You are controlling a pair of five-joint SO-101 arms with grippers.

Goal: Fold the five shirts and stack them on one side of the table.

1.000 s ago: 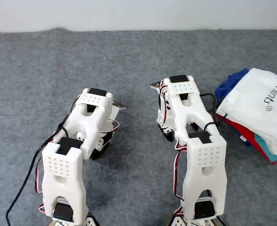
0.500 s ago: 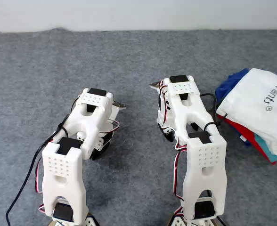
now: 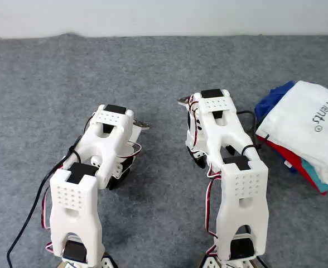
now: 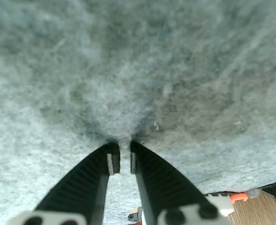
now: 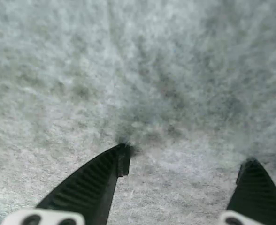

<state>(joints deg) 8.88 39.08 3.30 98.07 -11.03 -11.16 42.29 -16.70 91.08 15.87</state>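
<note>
Nothing has moved since the earlier frames. Two arms sit folded on the grey table [image 3: 153, 67]. One stack of shirts [image 3: 303, 134] lies at its right edge, white over red, blue and teal, long axis running far to near. Up close, the left gripper [image 4: 120, 157] is almost closed and empty, and the right gripper [image 5: 187, 164] is spread wide and empty.

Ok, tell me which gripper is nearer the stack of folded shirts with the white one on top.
Right. The right gripper hangs low over the grey felt beside the stack of shirts; the left gripper is farther off, beyond the right arm.
</note>
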